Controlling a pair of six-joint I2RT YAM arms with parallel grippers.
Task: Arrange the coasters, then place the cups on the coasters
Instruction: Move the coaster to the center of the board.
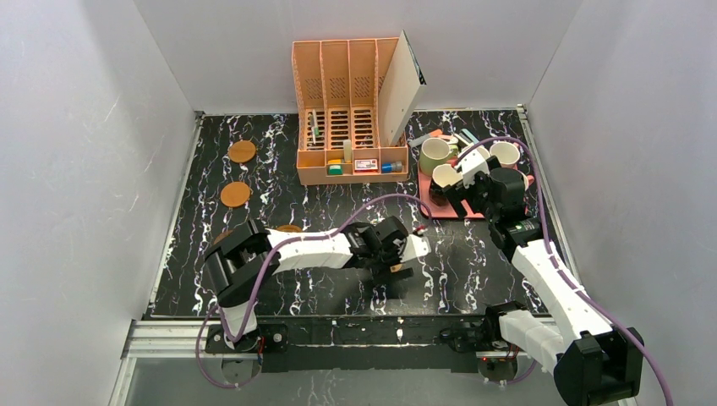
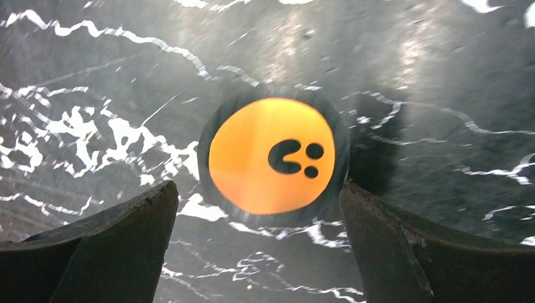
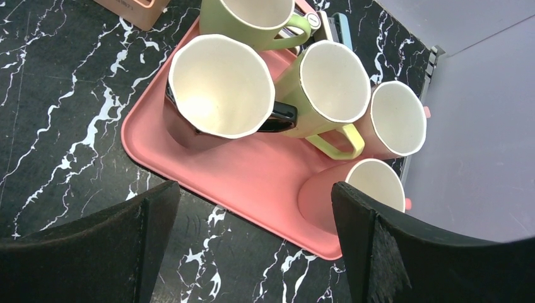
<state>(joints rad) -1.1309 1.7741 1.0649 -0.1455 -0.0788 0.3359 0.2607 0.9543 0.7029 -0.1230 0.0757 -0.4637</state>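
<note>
An orange coaster with dark marks (image 2: 271,154) lies flat on the black marble table, just ahead of my left gripper (image 2: 257,189), which hangs open above it near the table's middle (image 1: 397,254). Two plain orange-brown coasters (image 1: 243,151) (image 1: 236,194) lie at the back left. Another coaster (image 1: 290,227) peeks out from under the left arm. On the pink tray (image 3: 252,183) stand the black cup (image 3: 217,95), olive green cup (image 3: 252,19), yellow cup (image 3: 331,85) and two pink cups (image 3: 372,183). My right gripper (image 3: 253,189) is open over the tray's near edge.
An orange file organiser (image 1: 351,110) with small items in it stands at the back centre, with a white board (image 1: 402,85) leaning on it. Small loose objects (image 1: 448,135) lie behind the tray. White walls close in the table on three sides.
</note>
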